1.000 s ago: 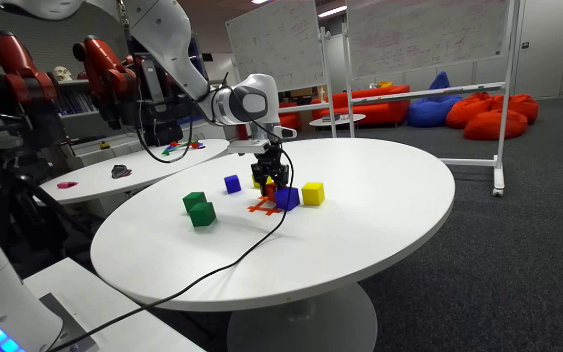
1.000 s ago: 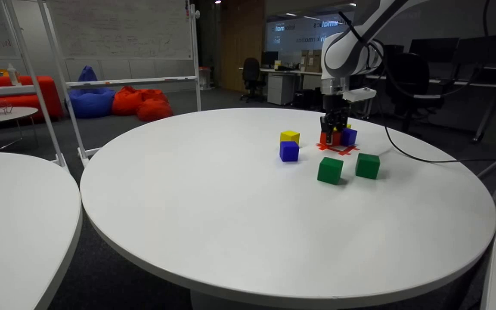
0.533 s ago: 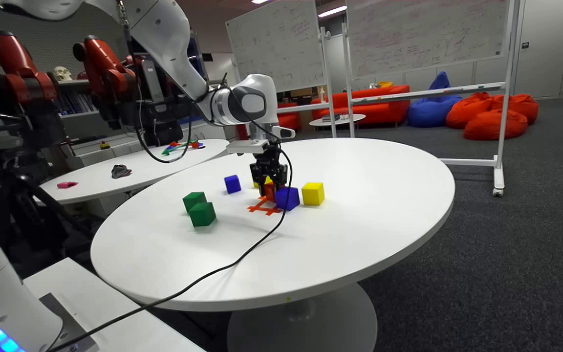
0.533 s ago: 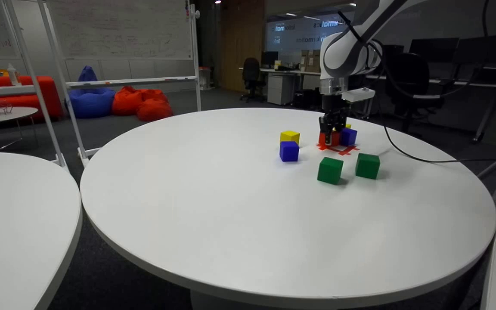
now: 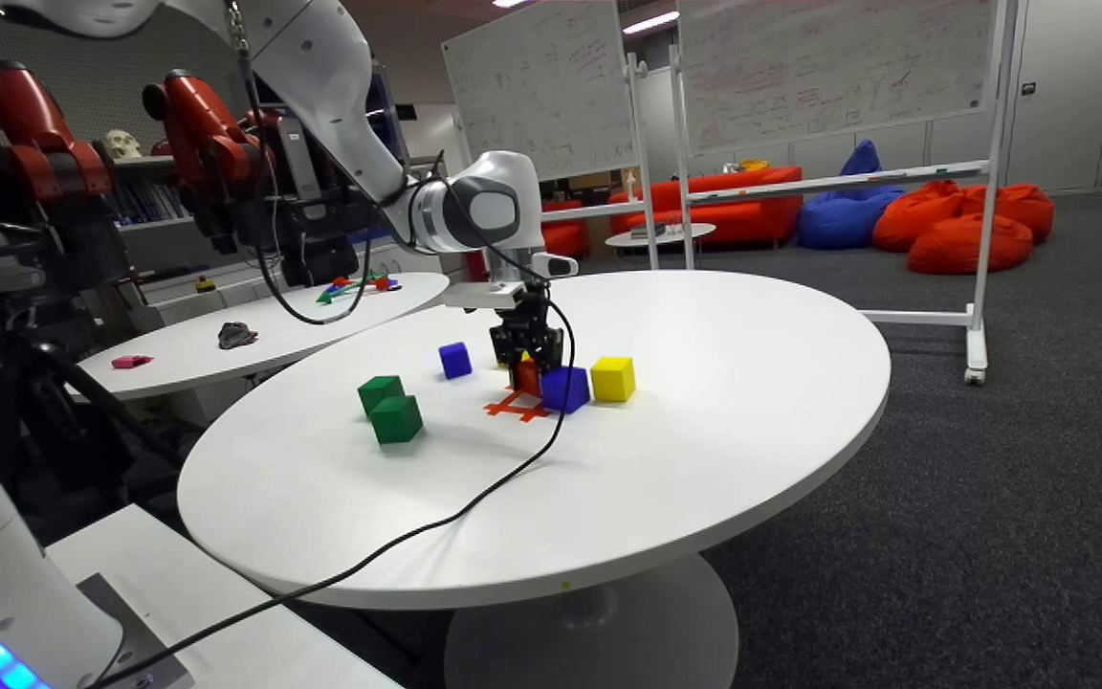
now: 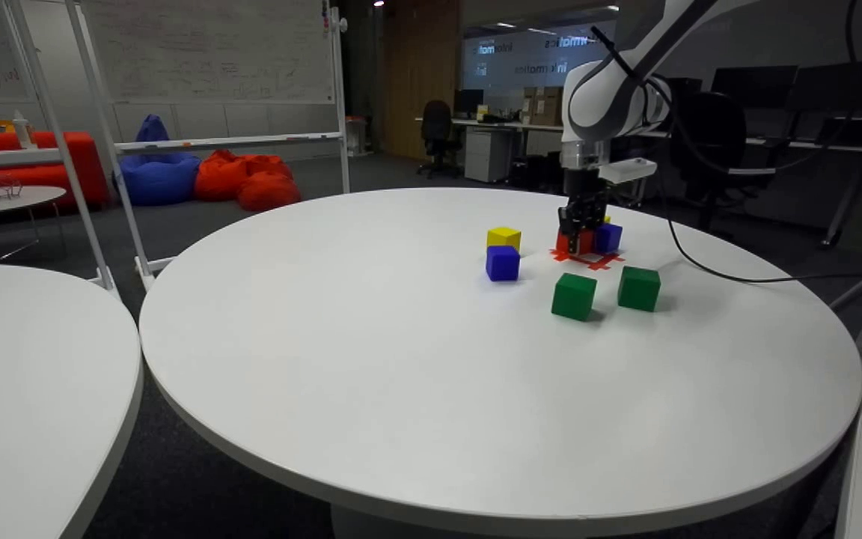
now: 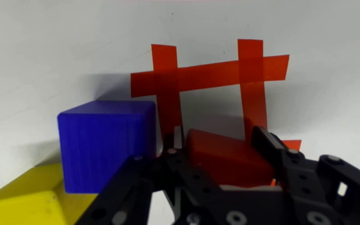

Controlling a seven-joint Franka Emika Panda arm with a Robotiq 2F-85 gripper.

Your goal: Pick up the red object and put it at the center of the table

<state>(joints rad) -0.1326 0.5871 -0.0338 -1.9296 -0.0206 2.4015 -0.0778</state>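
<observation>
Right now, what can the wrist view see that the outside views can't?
Only the wrist view shows tiny dark specks on the table. Only the exterior views show the two green blocks, a second blue block, the whiteboards and the beanbags. Both kinds of view share the gripper, the red block, the red tape, a blue block and a yellow block.

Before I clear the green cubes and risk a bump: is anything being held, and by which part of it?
Yes: the claw holds the red block, pinched by two opposite sides.
</observation>
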